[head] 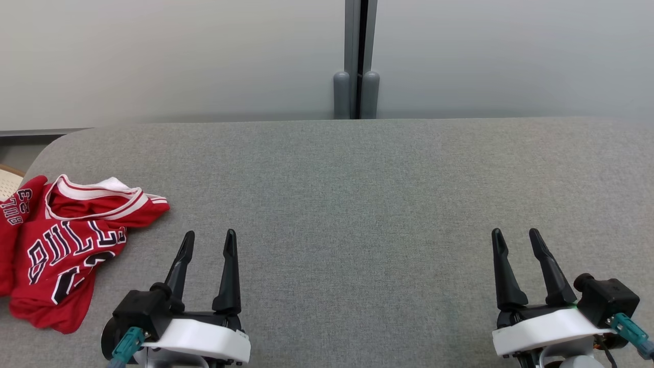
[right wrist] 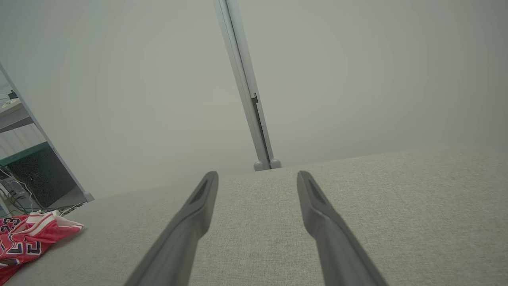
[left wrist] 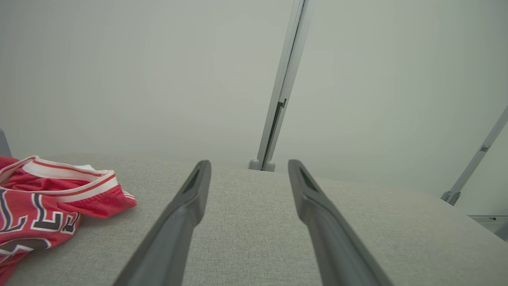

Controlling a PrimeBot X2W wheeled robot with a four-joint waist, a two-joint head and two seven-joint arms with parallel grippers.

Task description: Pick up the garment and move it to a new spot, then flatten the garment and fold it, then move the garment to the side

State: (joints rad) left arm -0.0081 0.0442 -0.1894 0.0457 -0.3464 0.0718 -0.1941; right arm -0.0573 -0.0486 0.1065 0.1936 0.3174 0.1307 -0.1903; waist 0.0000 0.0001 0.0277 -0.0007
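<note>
Red jersey (head: pixel 66 245), crumpled, lying at the left end of the grey counter (head: pixel 357 194), near the left jaws and untouched, left jaws released and empty, right jaws released and empty, well apart from the jersey

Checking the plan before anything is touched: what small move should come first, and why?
Probably swing the left gripper leftward, over the red jersey. It lies crumpled and untouched near the grey table's left edge; the left gripper is open, empty and the nearer one, while the right gripper sits far across.
</note>
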